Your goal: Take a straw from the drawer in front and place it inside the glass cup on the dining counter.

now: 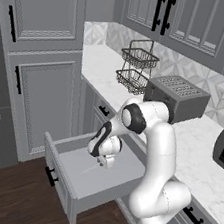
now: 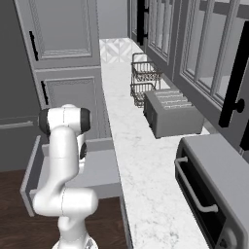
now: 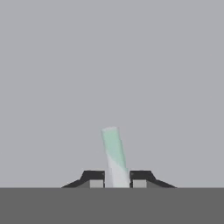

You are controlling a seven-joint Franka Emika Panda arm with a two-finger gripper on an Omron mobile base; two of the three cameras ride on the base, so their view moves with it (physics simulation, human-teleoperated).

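While the drawer point(image 1: 90, 176) stands pulled out from the grey cabinets below the worktop point(image 1: 190, 145), the tool point(image 1: 106, 161) hangs inside it, just above the drawer floor. Seen along the hand, the two dark fingertips point(image 3: 93, 178) sit close on either side of the straw point(image 3: 114, 157), pinching its near end, so the tool is nearly closed on it. From between the tips the straw runs away with a slight lean to the left of that view, its far end pale green and its near part whitish, against the plain grey drawer floor. From the left base camera a thin pale line point(image 1: 89, 170) slants from the tool toward the drawer front and its black handle point(image 1: 50, 176). Behind the drawer, a toaster point(image 1: 176, 97) and wire baskets point(image 1: 136, 67) stand on the worktop.
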